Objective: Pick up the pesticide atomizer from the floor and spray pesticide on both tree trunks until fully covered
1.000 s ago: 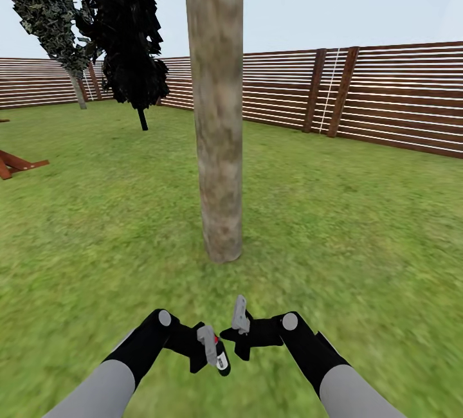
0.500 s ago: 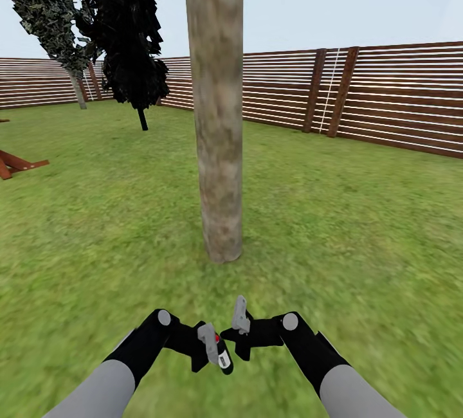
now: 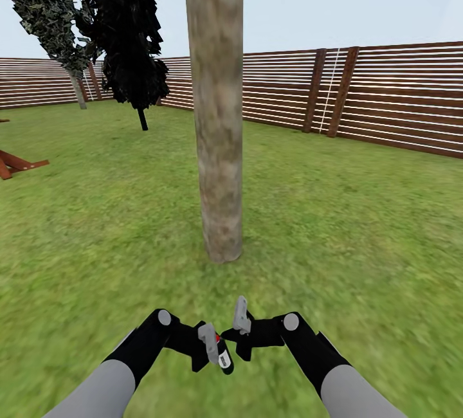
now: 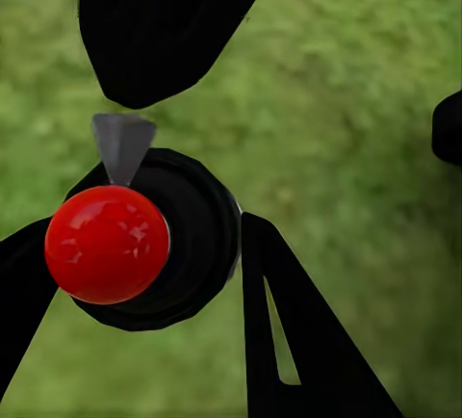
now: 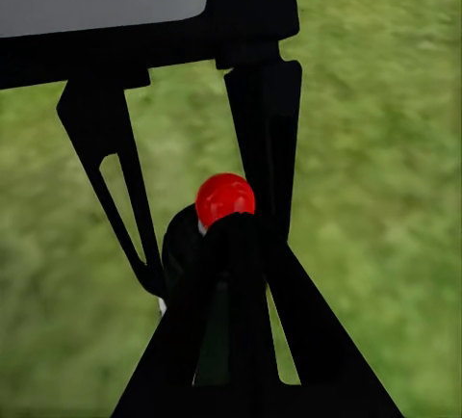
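Grass floor (image 3: 360, 225) is seen running to a brown slat fence (image 3: 399, 96) at the far right. A pale grey-tan tree trunk (image 3: 217, 109) stands upright at centre, just beyond the arms. A near-black conifer (image 3: 125, 38) is noted far left, and brown timber (image 3: 16, 164) lies at the left edge. The left gripper (image 3: 215, 348) is held low and near, its black fingers (image 4: 289, 341) closed around the pesticide atomizer (image 4: 159, 240), whose red cap (image 4: 106, 245) is seen end-on. The right gripper (image 3: 235, 331) is placed just beside it; whether its jaws grip anything cannot be told.
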Controlling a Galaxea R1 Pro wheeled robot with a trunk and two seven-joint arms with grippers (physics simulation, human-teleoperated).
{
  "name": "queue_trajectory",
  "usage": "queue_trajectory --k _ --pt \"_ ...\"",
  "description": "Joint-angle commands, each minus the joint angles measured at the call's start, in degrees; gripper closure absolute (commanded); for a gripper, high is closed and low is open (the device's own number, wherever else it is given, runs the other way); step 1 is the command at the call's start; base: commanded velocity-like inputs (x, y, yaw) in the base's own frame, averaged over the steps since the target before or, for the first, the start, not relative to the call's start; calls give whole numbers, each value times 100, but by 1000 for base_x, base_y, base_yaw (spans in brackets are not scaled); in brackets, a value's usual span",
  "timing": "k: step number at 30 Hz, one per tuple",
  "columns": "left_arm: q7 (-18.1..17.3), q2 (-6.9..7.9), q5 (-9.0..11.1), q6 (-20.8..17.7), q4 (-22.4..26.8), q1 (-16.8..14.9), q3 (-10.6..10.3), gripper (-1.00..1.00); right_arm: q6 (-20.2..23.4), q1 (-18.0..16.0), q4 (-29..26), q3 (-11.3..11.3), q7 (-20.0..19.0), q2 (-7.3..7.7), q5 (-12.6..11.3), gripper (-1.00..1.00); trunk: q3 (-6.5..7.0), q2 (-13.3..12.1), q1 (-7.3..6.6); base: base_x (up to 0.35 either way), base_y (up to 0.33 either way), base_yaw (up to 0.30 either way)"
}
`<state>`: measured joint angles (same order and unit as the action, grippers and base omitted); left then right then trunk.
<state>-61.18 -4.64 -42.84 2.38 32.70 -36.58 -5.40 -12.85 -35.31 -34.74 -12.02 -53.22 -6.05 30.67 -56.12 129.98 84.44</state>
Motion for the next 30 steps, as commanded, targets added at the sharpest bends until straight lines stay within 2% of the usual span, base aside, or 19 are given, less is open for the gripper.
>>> queue_trajectory --k 1,16,19,24,30 --pt "-16 -2 -33 24 8 -1 4 100 -34 -2 -7 6 -4 -1 53 100 -5 2 -1 0 0 0" --pt "-16 -17 -14 25 8 -1 13 100 -34 -2 2 6 -1 8 53 100 -5 2 -1 0 0 0" --pt "-102 -22 -14 25 8 -5 13 100 -34 -2 2 6 2 8 53 100 -5 2 -1 0 0 0" --pt "-171 -20 114 25 8 -6 13 100 -34 -2 2 6 4 8 53 100 -5 2 -1 0 0 0" --pt "-167 -20 135 17 8 -7 13 100 -34 -2 2 6 3 8 53 100 -5 2 -1 0 0 0"
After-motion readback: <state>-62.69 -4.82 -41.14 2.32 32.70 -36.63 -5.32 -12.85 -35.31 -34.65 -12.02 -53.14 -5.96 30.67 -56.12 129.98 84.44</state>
